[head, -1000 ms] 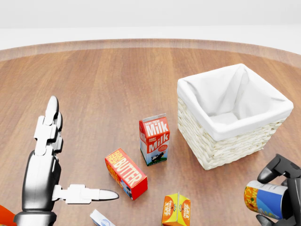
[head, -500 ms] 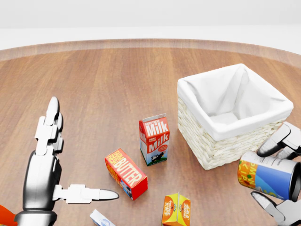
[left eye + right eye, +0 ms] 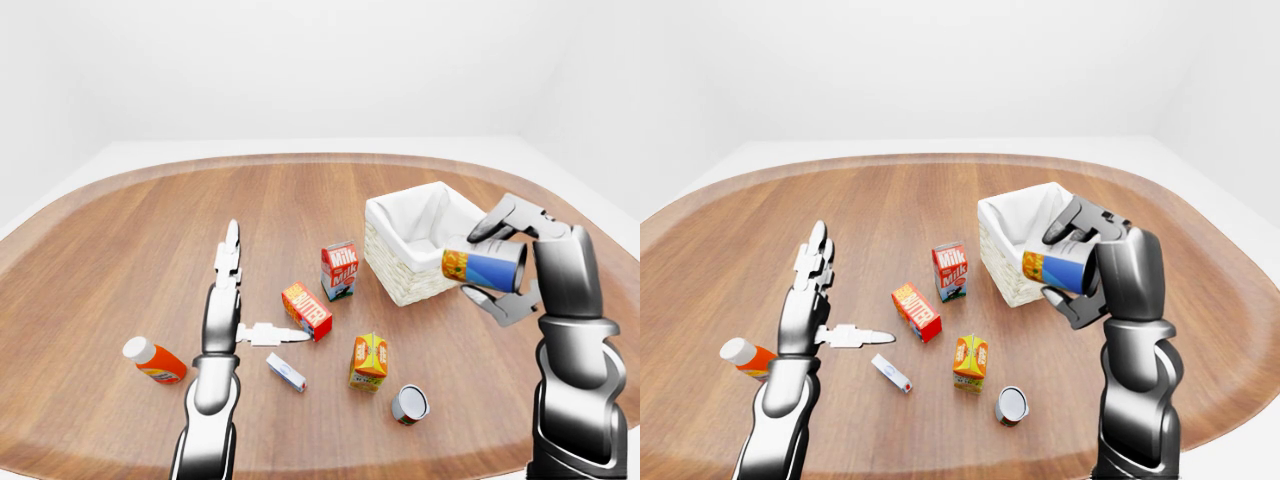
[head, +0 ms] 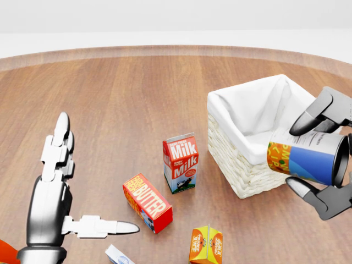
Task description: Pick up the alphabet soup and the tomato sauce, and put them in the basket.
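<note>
My right hand [image 4: 301,158] is shut on the alphabet soup can [image 4: 308,157], which has a blue and orange label. It holds the can on its side, in the air, by the right side of the basket [image 4: 242,98]. The basket is wicker with a white cloth lining and nothing shows inside it. A second can [image 3: 410,404], which I take for the tomato sauce, stands on the table near the bottom of the left-eye view. My left hand [image 4: 99,175] is open and empty, fingers spread flat, at the left of the head view.
A milk carton [image 4: 180,162], a red butter box [image 4: 147,202] and an orange juice carton [image 4: 205,245] sit left of and below the basket. A small white and blue box [image 3: 285,372] and an orange bottle [image 3: 155,362] lie near my left arm. The round wooden table [image 4: 137,93] bears them all.
My right hand has lifted the can from the bottom right of the head view up to the basket's right side. The left hand and the things on the table have not moved.
</note>
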